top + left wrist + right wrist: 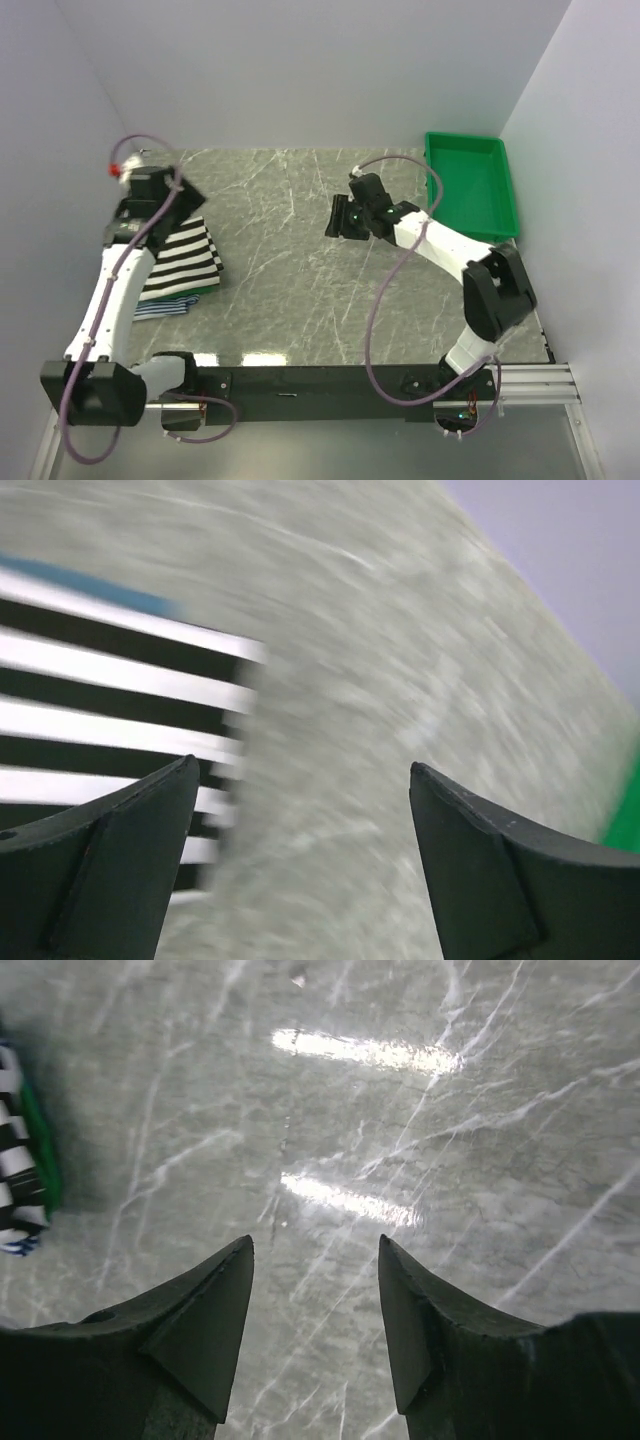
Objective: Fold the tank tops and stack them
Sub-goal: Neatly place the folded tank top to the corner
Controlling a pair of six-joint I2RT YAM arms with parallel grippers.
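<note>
A folded stack of tank tops lies at the left of the table. The black-and-white striped top [188, 258] is uppermost, a green edge [205, 290] shows under it, and a blue-white striped one [160, 307] lies at the bottom. My left gripper [150, 190] is open and empty, high above the stack's far edge; the left wrist view shows the striped top [110, 700] blurred, with a blue strip [95, 585]. My right gripper [340, 218] is open and empty over bare table at centre; the stack [22, 1160] sits at its view's left edge.
An empty rigid green plastic bin [470, 185] stands at the back right corner. Grey marble tabletop [300, 290] lies between the stack and the bin. White walls close in the left, back and right sides.
</note>
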